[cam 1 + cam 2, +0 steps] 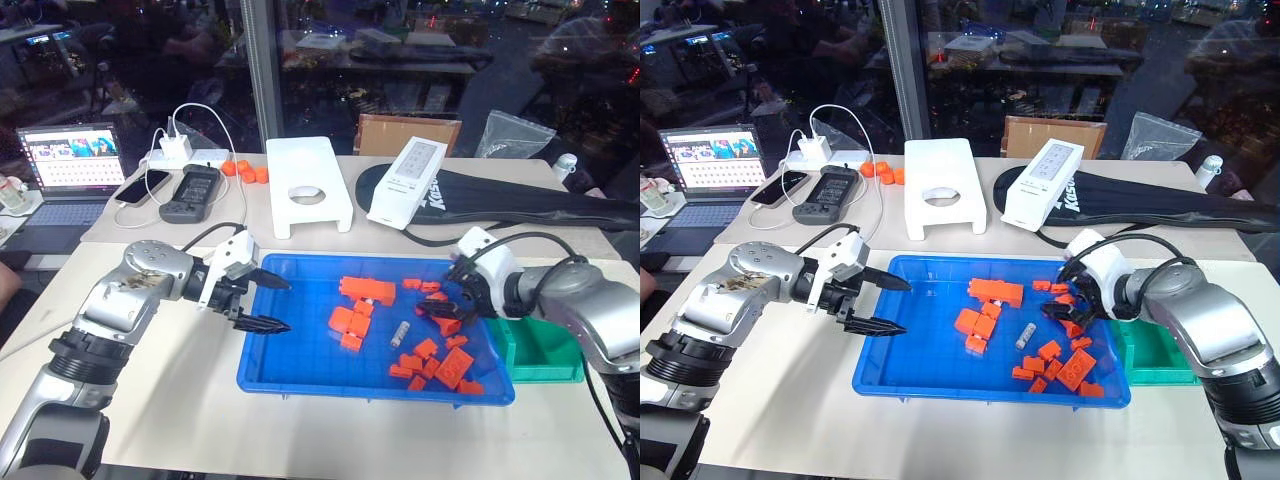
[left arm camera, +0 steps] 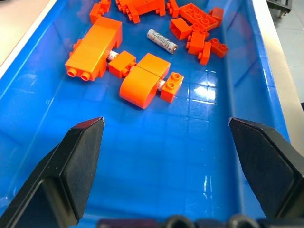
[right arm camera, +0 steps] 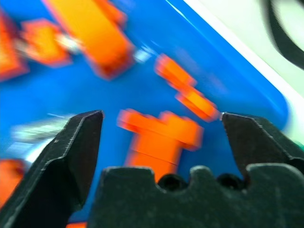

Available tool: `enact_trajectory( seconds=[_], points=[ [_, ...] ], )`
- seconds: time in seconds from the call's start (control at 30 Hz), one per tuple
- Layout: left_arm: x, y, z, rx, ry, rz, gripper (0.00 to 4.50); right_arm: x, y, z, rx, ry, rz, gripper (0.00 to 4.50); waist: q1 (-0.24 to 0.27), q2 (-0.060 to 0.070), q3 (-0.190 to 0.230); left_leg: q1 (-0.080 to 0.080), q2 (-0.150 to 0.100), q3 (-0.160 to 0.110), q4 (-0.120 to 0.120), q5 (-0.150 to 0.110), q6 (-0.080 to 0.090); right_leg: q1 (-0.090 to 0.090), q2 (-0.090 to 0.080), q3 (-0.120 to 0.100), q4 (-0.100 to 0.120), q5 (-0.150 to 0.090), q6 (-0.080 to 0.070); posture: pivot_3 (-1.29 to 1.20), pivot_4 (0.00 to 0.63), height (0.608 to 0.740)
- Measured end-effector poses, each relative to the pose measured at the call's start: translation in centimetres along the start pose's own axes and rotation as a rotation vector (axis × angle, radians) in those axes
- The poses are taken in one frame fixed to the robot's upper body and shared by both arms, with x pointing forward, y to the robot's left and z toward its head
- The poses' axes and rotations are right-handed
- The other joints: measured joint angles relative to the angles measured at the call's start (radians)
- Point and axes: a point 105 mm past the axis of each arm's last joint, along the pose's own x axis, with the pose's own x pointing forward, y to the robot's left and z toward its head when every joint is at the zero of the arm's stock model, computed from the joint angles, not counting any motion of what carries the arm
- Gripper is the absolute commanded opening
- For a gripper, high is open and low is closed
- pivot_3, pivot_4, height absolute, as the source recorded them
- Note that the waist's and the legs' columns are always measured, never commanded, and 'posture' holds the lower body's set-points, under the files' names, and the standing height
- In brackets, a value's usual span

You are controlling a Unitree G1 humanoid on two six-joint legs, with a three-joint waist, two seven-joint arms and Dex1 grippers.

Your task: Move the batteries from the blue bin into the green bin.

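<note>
Lying loose on the floor of the blue bin [image 1: 300, 375], a single battery [image 1: 399, 331] is seen among scattered orange blocks [image 1: 366, 290], roughly midway along the tray and a little toward its right half. Its long axis is set obliquely to the tray's long sides, running from near-left to far-right in the head views. The right gripper [image 1: 443, 305] is held just above the blocks at the tray's right end, close beside the battery and to its right; its jaws are spread wide with nothing between them, as is confirmed in the right wrist view, where the battery [image 3: 33, 135] appears blurred beyond one finger. The left gripper [image 1: 268, 303] is poised over the tray's left end, well apart from the battery, its jaws likewise wide and empty; in the left wrist view the battery [image 2: 161, 41] is seen far ahead, past a cluster of blocks. The right arm is therefore judged the nearer, and it also stands next to the green bin [image 1: 545, 352], which sits just beside the blue bin's right end. A short reach leftward and down would be called for, with the jaws turned across the battery's long axis.
</note>
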Motion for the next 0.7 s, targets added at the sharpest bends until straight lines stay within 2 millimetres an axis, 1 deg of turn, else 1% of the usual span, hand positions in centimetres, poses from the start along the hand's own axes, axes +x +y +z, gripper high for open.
enact_trajectory(
  seconds=[0.1, 0.17, 0.2, 0.27, 0.37, 0.47, 0.53, 0.57, 0.6, 0.63, 0.67, 0.7],
  points=[
    [0.0, 0.0, 0.0, -0.001, 0.003, 0.002, 4.50, 0.5, 1.7, 0.3, -0.012, -0.014, 0.074, 4.41, 0.001, 0.000, 0.000, 0.000, 0.000, 0.000, 0.000, 0.000, 0.000, 0.000, 0.000, 0.000, 0.000, 0.000, 0.000, 0.00, 0.150, 0.712],
    [0.1, 0.0, 0.0, 0.001, 0.002, 0.000, 4.50, 1.4, 2.9, -0.4, -0.008, 0.007, 0.126, 4.41, 0.002, 0.000, 0.000, 0.000, 0.000, 0.000, 0.001, 0.000, 0.000, 0.000, 0.000, 0.000, 0.000, 0.000, 0.000, 0.00, 0.150, 0.712],
    [0.1, 0.0, 0.0, 0.001, 0.002, 0.000, 4.50, 1.6, 3.3, -0.8, -0.003, 0.024, 0.139, 4.41, 0.003, 0.000, 0.000, 0.000, 0.000, 0.000, 0.001, 0.000, 0.000, 0.000, 0.000, 0.000, 0.000, 0.000, 0.000, 0.00, 0.150, 0.712],
    [0.1, 0.0, 0.0, 0.000, 0.003, -0.001, 4.50, 2.1, 3.5, -1.4, 0.000, 0.048, 0.144, 4.41, 0.003, 0.000, 0.000, 0.000, 0.000, 0.000, 0.001, 0.000, 0.000, 0.000, 0.000, 0.000, 0.000, 0.000, 0.000, 0.00, 0.150, 0.712],
    [0.0, 0.0, 0.0, 0.001, 0.004, -0.001, 4.50, 2.6, 3.2, -2.0, -0.013, 0.073, 0.127, 4.41, 0.003, 0.000, 0.000, 0.000, 0.000, 0.000, 0.001, 0.000, 0.000, 0.000, 0.000, 0.000, 0.000, 0.000, 0.000, 0.00, 0.150, 0.712],
    [0.0, 0.0, 0.0, 0.001, 0.004, 0.002, 4.50, 3.9, 3.1, -2.8, -0.011, 0.100, 0.119, 4.41, 0.001, 0.000, 0.000, 0.000, 0.000, 0.000, 0.001, 0.000, 0.000, 0.000, 0.000, 0.000, 0.001, 0.000, 0.000, 0.00, 0.150, 0.712],
    [0.0, -0.1, 0.1, 0.004, 0.002, 0.000, 4.50, 4.6, 3.4, -3.0, -0.002, 0.100, 0.127, 4.41, 0.000, 0.000, 0.000, 0.000, 0.000, 0.000, 0.001, 0.000, 0.000, 0.000, 0.000, 0.000, 0.001, 0.000, 0.000, 0.00, 0.150, 0.712],
    [0.1, -0.1, 0.2, 0.008, 0.001, -0.003, 4.50, 4.9, 3.6, -3.2, 0.000, 0.108, 0.132, 3.90, 0.001, 0.000, 0.000, 0.000, 0.000, 0.000, 0.001, 0.000, 0.000, 0.000, 0.000, 0.000, 0.003, 0.000, 0.000, 0.00, 0.150, 0.712],
    [0.1, -0.1, 0.2, 0.008, 0.000, -0.004, 4.50, 5.0, 3.6, -3.3, -0.006, 0.110, 0.128, 3.70, 0.001, 0.000, 0.000, 0.000, 0.000, 0.000, 0.001, 0.000, 0.000, -0.001, 0.000, 0.000, 0.003, 0.000, 0.000, 0.00, 0.150, 0.712],
    [0.1, -0.1, 0.2, 0.008, 0.000, -0.004, 4.50, 5.0, 3.5, -3.2, -0.008, 0.111, 0.122, 3.37, 0.001, 0.000, 0.000, 0.000, 0.000, 0.000, 0.001, 0.000, 0.000, -0.001, 0.000, 0.000, 0.003, 0.000, 0.000, 0.00, 0.150, 0.712],
    [0.1, -0.1, 0.2, 0.007, 0.000, -0.004, 4.50, 5.0, 3.4, -3.2, -0.007, 0.110, 0.119, 2.91, 0.002, 0.000, 0.000, 0.000, 0.000, 0.000, 0.001, 0.000, 0.000, 0.000, 0.000, 0.000, 0.004, 0.000, 0.000, 0.00, 0.150, 0.712],
    [0.1, -0.1, 0.2, 0.007, 0.000, -0.004, 4.50, 5.0, 3.5, -3.2, -0.007, 0.110, 0.120, 2.64, 0.002, 0.000, 0.000, 0.000, 0.000, 0.000, 0.002, 0.000, 0.000, -0.001, 0.000, 0.000, 0.004, 0.000, 0.000, 0.00, 0.150, 0.712]
  ],
)
